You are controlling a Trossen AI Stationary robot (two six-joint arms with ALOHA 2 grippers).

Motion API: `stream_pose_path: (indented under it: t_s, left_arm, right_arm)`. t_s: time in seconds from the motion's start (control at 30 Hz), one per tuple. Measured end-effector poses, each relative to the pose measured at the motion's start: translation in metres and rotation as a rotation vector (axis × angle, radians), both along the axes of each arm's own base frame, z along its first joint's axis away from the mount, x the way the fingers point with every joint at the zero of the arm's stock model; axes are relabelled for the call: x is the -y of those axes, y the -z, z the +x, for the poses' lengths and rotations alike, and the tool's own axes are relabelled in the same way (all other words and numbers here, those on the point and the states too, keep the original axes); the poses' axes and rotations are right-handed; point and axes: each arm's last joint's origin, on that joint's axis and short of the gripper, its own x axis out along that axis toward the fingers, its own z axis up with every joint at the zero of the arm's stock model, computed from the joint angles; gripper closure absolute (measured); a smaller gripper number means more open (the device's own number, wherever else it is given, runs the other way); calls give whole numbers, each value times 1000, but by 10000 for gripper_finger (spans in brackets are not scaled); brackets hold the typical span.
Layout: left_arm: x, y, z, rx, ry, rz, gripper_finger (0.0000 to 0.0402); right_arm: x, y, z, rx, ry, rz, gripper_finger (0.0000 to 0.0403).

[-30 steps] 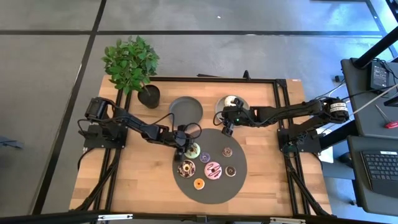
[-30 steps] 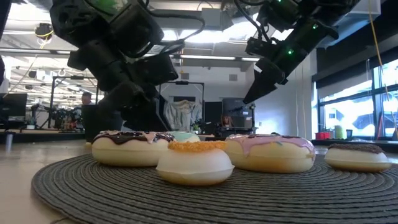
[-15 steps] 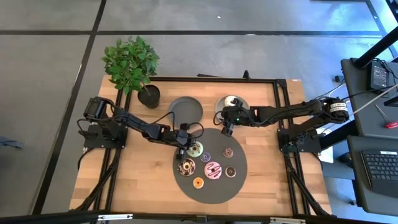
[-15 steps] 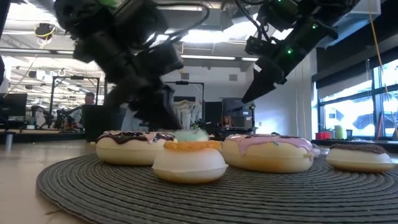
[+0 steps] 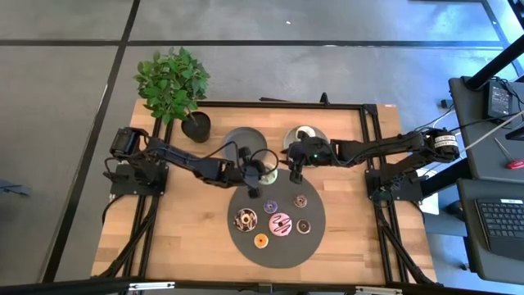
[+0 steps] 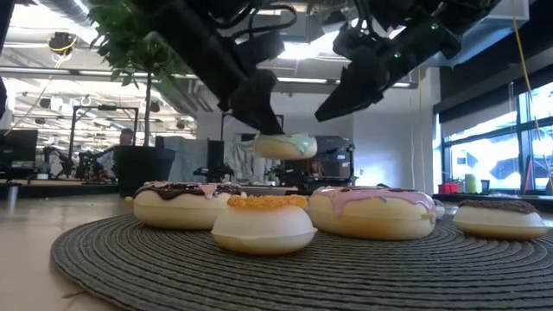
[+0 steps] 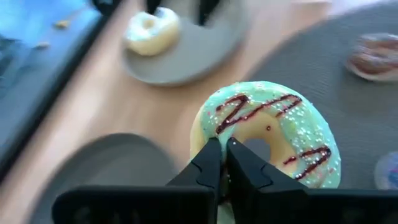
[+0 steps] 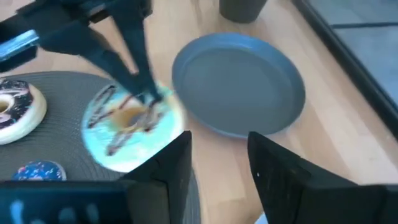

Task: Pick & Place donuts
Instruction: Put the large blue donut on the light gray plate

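My left gripper [image 5: 255, 174] [image 7: 222, 147] is shut on a green-iced donut [image 5: 268, 174] [image 7: 273, 134] with brown drizzle, held above the far rim of the dark round mat [image 5: 319, 217]. My right gripper [image 5: 296, 174] [image 8: 217, 140] hangs open just to the right of it, touching nothing. On the mat lie a chocolate sprinkled donut [image 5: 245, 219], a purple one [image 5: 270, 207], a pink one [image 5: 282, 222], an orange one [image 5: 261, 241] and two brown ones [image 5: 300, 200]. A white donut [image 5: 305, 133] lies on the right grey plate [image 7: 180, 59]. My left gripper pinches the green donut between its two fingers [image 7: 210, 160] at the side of the ring nearest the arm [image 7: 208, 127], beside the hole. The fingers come from above, slanting down from the table's left [image 8: 144, 93]. The donut is lifted clear and lies about level below the fingertips [image 6: 285, 145].
An empty grey plate [image 5: 244, 141] [image 8: 239, 81] sits on the far side of the mat, left of the plate with the white donut. A potted plant [image 5: 195, 125] stands at the far left. Bare wood lies on the left and right of the mat.
My left gripper has risen from the mat and moved toward the far edge and the plates, carrying the green donut with it. The donut lay on the mat a second ago and now hangs clear above it. The other donuts have stayed where they were.
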Motion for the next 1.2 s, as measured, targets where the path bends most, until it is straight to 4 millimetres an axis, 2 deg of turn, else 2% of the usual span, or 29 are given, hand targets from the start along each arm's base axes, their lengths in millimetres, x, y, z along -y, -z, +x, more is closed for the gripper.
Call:
stream_pose_path:
  t_s: [0.3, 0.47, 0.67, 0.93, 1.2]
  left_arm:
    - [-3, -13, 4, 8, -84, 162, 391]
    - [-5, -13, 4, 0, -109, 203, 390]
    - [-5, -14, 4, 14, -117, 207, 390]
    - [-5, -15, 4, 18, -140, 227, 390]
    - [-3, -15, 4, 18, -135, 229, 389]
  right_arm:
    - [0, -7, 4, 95, 16, 11, 162]
    - [0, -12, 7, 143, 12, 2, 139]
    - [1, -12, 8, 156, 46, -15, 143]
    - [-3, 5, 17, 114, 82, -52, 158]
    - [-3, 15, 23, 123, 116, -9, 177]
